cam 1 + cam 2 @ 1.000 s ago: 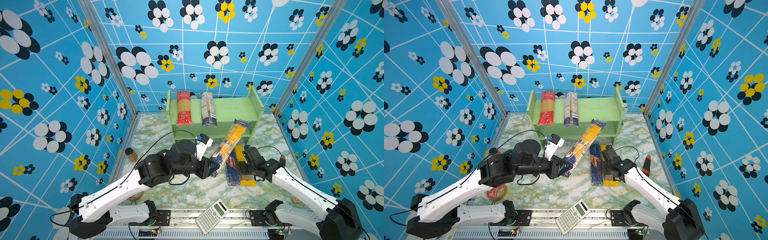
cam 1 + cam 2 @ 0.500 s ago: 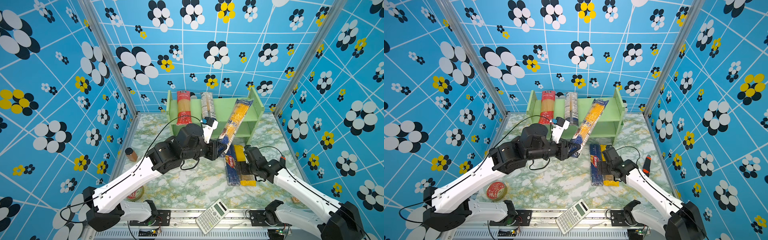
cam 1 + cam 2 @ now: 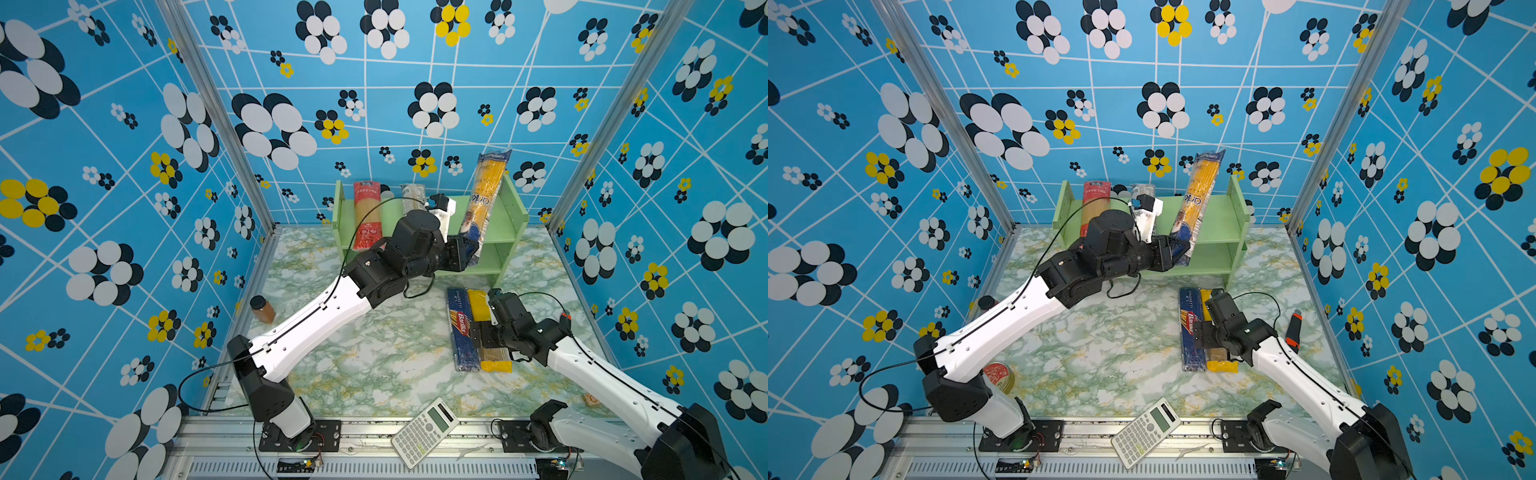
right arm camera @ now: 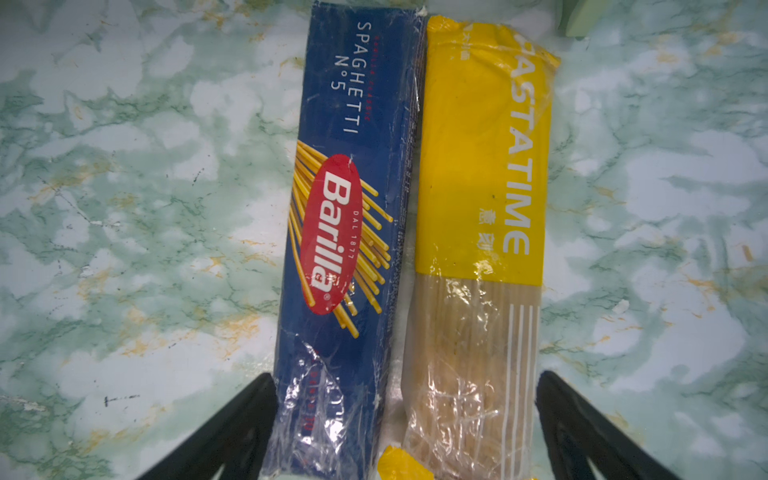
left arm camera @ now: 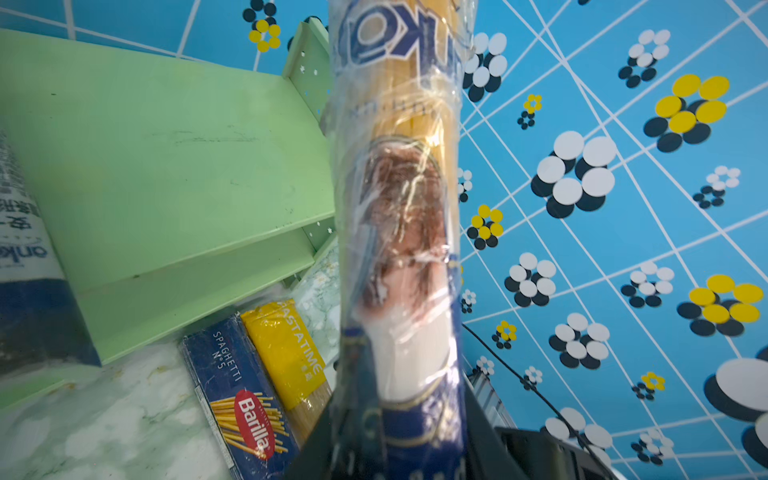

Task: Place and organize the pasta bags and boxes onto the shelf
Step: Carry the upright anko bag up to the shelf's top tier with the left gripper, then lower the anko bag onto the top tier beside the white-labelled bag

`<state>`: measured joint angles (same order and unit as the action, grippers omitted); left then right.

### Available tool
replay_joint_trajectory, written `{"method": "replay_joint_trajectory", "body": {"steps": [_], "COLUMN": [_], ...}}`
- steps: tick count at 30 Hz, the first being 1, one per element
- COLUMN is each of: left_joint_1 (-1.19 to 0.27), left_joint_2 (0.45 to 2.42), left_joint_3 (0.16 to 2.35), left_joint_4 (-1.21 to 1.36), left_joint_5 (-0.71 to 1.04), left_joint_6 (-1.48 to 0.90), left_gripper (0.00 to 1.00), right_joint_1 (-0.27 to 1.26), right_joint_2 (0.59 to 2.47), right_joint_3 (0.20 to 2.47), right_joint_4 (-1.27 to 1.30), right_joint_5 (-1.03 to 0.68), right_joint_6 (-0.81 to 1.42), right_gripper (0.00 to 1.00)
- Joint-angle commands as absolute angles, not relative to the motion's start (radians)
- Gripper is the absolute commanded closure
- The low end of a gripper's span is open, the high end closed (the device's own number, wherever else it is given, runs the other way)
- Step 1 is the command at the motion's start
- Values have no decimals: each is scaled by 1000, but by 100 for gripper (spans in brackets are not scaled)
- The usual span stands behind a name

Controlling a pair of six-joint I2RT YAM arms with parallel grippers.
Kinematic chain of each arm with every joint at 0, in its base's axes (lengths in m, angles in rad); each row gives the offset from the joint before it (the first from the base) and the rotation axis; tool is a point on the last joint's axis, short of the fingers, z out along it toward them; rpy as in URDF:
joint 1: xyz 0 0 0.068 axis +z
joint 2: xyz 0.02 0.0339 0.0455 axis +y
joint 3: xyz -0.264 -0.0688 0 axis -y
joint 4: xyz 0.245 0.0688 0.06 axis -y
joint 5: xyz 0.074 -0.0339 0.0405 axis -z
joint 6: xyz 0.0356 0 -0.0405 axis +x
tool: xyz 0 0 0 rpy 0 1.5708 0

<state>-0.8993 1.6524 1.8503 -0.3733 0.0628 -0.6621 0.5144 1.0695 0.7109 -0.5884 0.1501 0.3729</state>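
My left gripper (image 3: 469, 253) (image 5: 399, 436) is shut on the navy lower end of the yellow-navy bag (image 3: 486, 199) (image 3: 1200, 195) (image 5: 399, 208). The bag stands steeply tilted above the right half of the green shelf (image 3: 505, 232) (image 5: 166, 166). A red-ended bag (image 3: 367, 216) and a clear/navy bag (image 3: 412, 195) lie on the top tier's left part. The Barilla box (image 3: 459, 328) (image 4: 345, 187) and the yellow bag (image 3: 478, 305) (image 4: 482, 166) lie side by side on the table. My right gripper (image 3: 478, 336) (image 4: 405, 415) is open, one finger outside each pack.
A white calculator (image 3: 426, 432) rests on the front rail. A brown jar (image 3: 262, 309) stands by the left wall and a red round tin (image 3: 998, 374) sits under the left arm. An orange-black tool (image 3: 1293, 330) lies near the right wall.
The left arm has carried the yellow-navy bag back over the shelf, tipping it more upright. The right gripper has stayed over the two packs.
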Motion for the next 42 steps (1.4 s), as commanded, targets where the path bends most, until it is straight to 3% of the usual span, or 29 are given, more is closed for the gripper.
{"method": "replay_joint_trajectory", "body": {"steps": [1,8,18,42], "left_joint_1": [-878,-856,-863,-888], "left_joint_2": [1704,1913,2057,2135], "left_joint_3": [1986,2229,2431,2492], "left_joint_4": [-166,-250,-427,-508], "left_joint_5": [-28,-53,-213,-326], "left_joint_6": [-638,-674,-699,-696], "left_gripper": [100,100,100,100], "right_joint_1": [497,480,469,465], "right_joint_2": [1057,1052,1048,1025], "right_joint_3": [687,679,673,669], "right_joint_4": [-568,-562,-556,-556], "right_joint_5": [131,120,108,94], "right_joint_6": [355,351,353,360], "right_gripper": [1,1,1,1]}}
